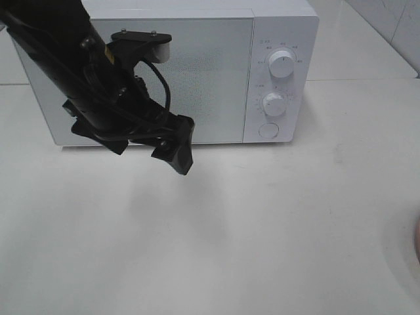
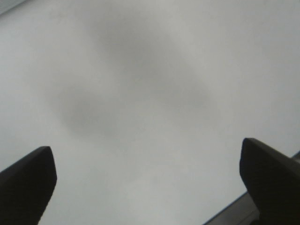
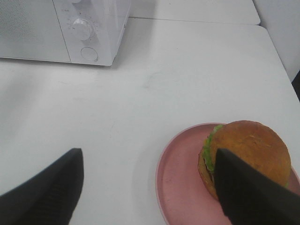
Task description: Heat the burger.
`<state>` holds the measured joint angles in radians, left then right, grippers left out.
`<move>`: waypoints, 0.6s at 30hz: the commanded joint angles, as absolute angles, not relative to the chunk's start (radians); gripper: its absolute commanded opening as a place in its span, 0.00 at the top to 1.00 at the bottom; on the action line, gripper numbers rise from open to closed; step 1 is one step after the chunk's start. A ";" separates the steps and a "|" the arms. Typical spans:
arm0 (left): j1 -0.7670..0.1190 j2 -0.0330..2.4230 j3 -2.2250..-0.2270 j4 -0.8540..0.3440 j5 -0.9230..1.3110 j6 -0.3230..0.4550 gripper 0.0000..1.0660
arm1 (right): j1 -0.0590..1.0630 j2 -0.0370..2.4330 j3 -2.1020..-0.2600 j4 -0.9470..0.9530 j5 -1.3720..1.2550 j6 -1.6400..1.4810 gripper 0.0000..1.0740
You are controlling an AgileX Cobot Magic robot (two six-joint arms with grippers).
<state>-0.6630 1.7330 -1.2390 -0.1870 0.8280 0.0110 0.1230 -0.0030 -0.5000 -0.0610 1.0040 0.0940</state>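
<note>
White boxy microwave oven (image 1: pixel 177 65) sits at 12 o'clock of the exterior high view on the white glossy bench (image 1: pixel 262 230), door shut, speckled grey window facing the camera. Control panel at its 3 o'clock side: two white round knobs, upper knob (image 1: pixel 281 63) above lower knob (image 1: pixel 273 104), and a white round push button (image 1: pixel 268 130) under them.

Left black arm comes in from 10 o'clock across the front of the oven door. Left claw (image 1: pixel 176 152) hangs just in front of the door's lower edge, above the bench. In the left wrist view the left claw (image 2: pixel 147 180) has both black fingers (image 2: pixel 26 185) far apart at the frame sides, wide open, nothing between them, only blurred white surface beyond.

Right claw (image 3: pixel 150 187) in the right wrist view: two black fingers (image 3: pixel 47 192) spread wide, holding nothing. It hovers above the bench, one finger overlapping the burger in the view; contact cannot be told.

Tall round burger with glossy golden-brown bun, green lettuce frill (image 3: pixel 243 157) lies on a flat pink round plate (image 3: pixel 180 183), plate resting on the bench, well apart from the oven. In the exterior high view only a pink sliver of plate (image 1: pixel 417 239) shows at 3 o'clock, at the frame edge; burger not visible there.
</note>
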 commanded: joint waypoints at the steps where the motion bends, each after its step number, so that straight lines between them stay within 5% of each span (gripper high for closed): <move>1: -0.669 1.698 -1.244 -0.168 0.920 0.010 0.06 | 0.116 -0.033 -0.497 -0.058 0.997 0.084 0.30; 10: -0.575 1.641 -1.230 -0.161 1.054 -0.013 0.06 | 0.116 -0.033 -0.497 -0.058 0.997 0.084 0.30; 18: -0.354 1.470 -1.073 -0.156 1.064 -0.013 0.06 | 0.116 -0.033 -0.497 -0.059 0.997 0.095 0.30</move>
<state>-0.4120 1.5250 -1.1190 -0.1580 1.0560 -0.0080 0.1230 -0.0030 -0.5000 -0.0610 1.0040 0.0950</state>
